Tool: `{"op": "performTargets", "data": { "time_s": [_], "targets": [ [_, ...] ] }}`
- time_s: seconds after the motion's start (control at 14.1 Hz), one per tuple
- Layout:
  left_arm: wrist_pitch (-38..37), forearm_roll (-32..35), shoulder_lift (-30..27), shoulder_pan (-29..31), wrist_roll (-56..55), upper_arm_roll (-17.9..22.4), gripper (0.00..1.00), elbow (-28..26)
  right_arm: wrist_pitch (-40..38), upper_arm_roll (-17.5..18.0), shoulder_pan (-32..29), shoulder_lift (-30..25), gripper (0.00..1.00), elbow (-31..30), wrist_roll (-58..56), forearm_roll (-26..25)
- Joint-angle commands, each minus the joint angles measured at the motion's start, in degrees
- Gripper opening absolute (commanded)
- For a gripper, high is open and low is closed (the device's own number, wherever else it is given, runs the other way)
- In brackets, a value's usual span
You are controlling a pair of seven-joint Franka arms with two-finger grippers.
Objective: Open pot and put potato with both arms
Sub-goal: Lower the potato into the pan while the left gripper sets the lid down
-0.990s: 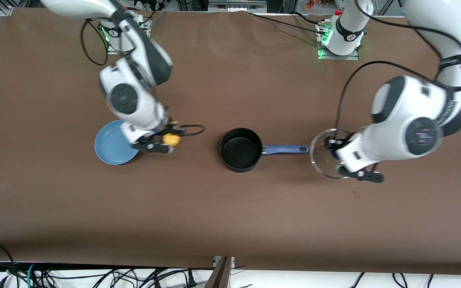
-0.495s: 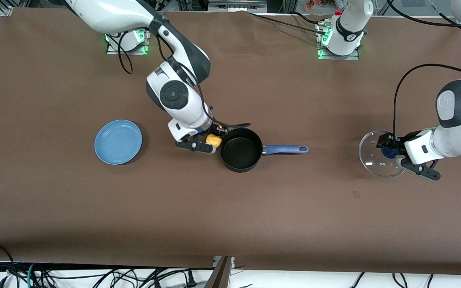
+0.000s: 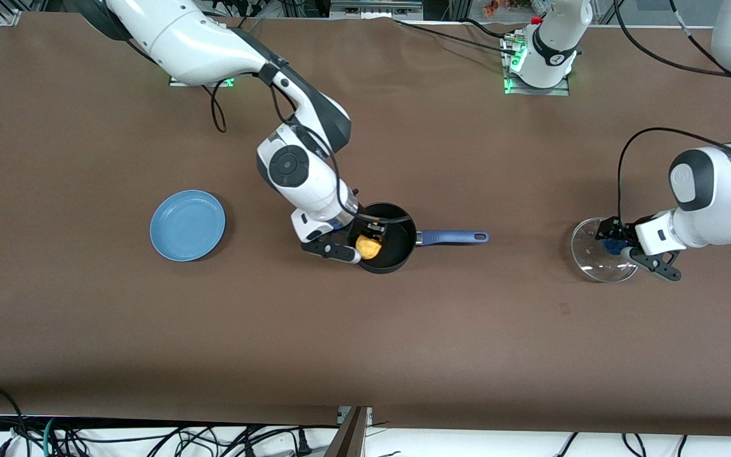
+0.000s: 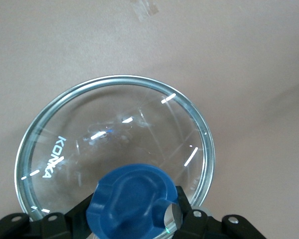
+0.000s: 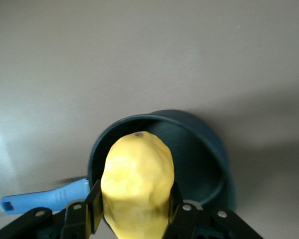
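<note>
The black pot (image 3: pixel 397 251) with its blue handle (image 3: pixel 453 237) stands open mid-table. My right gripper (image 3: pixel 368 244) is shut on the yellow potato (image 3: pixel 368 247) and holds it over the pot's rim toward the right arm's end. In the right wrist view the potato (image 5: pixel 137 184) sits between the fingers above the pot (image 5: pixel 199 154). My left gripper (image 3: pixel 616 246) is shut on the blue knob (image 4: pixel 134 201) of the clear glass lid (image 3: pixel 594 257), low over the table toward the left arm's end. The lid (image 4: pixel 114 134) fills the left wrist view.
A flat light-blue plate (image 3: pixel 188 225) lies on the brown table toward the right arm's end, bare. Cables hang along the table's edge nearest the front camera.
My right gripper carried the potato from beside the plate to over the pot. My left gripper carried the lid away from the pot handle toward the left arm's end and lowered it.
</note>
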Motion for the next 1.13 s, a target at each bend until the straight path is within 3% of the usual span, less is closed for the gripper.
{"op": "performTargets", "data": {
  "time_s": [0.0, 0.14, 0.21, 0.28, 0.49, 0.78, 0.99, 1.06],
  "targets": [
    [-0.8, -1.0, 7.7, -0.1, 1.0, -0.4, 0.0, 8.9, 2.0, -0.1, 2.0, 1.9, 0.34, 2.2, 1.2, -0.3],
    [-1.0, -1.0, 9.6, -0.3, 1.0, -0.3, 0.26, 11.1, 1.8, -0.2, 2.8, 2.2, 0.34, 1.8, 1.2, -0.2],
    [-1.0, -1.0, 9.6, -0.3, 0.9, -0.3, 0.54, 11.1, 1.8, -0.2, 3.2, 2.8, 0.34, 1.8, 1.2, -0.3],
    [-1.1, -1.1, 9.4, 0.1, 0.6, -0.3, 1.0, 11.2, 1.8, -0.2, 3.2, 3.3, 0.36, 1.8, 1.2, -0.3],
    [-1.6, -1.6, 8.2, 0.2, 0.2, -0.3, 1.0, 12.0, 1.7, -0.2, 3.2, 3.9, 0.36, 1.8, 0.9, -0.7],
    [-10.5, -1.2, 5.7, -0.1, -1.1, -0.7, 1.0, 16.8, 0.6, -0.3, 3.0, 3.9, 0.38, 1.5, 0.9, -0.8],
    [-17.1, -0.9, 0.0, -0.4, -2.5, -1.0, 1.0, 17.6, 0.6, -0.4, 3.0, 3.9, 0.56, 1.3, 1.0, -0.5],
    [-19.2, -0.9, -1.9, -0.4, -3.1, -1.0, 1.0, 17.7, 0.6, -0.3, 3.0, 4.0, 0.67, 1.2, 1.0, -0.3]
  ]
}}
